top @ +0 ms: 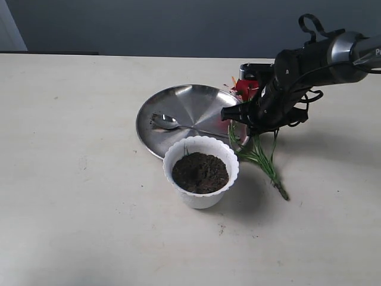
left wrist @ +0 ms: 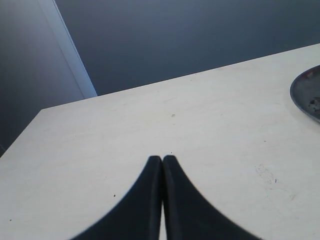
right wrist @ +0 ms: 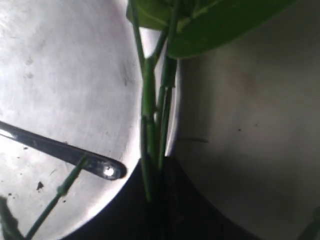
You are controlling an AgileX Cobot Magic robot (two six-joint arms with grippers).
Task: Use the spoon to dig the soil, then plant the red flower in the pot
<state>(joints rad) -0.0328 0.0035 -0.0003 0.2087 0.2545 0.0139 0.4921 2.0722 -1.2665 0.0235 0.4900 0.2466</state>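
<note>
The white scalloped pot (top: 201, 196) stands in the middle of the table, filled with dark soil (top: 200, 172). Behind it the silver spoon (top: 168, 122) lies on the steel plate (top: 184, 101); its handle end (right wrist: 107, 170) shows in the right wrist view. My right gripper (top: 247, 119) is shut on the green stems (right wrist: 150, 125) of the red flower (top: 245, 88), at the plate's right rim. The red petals peek out behind the arm, and the grass-like leaves (top: 262, 156) trail toward the front right. My left gripper (left wrist: 162, 159) is shut and empty over bare table.
The steel plate's edge (left wrist: 306, 95) shows at the side of the left wrist view. The table's far edge meets a dark wall. Specks of soil lie on the table in front of the pot (top: 221, 227).
</note>
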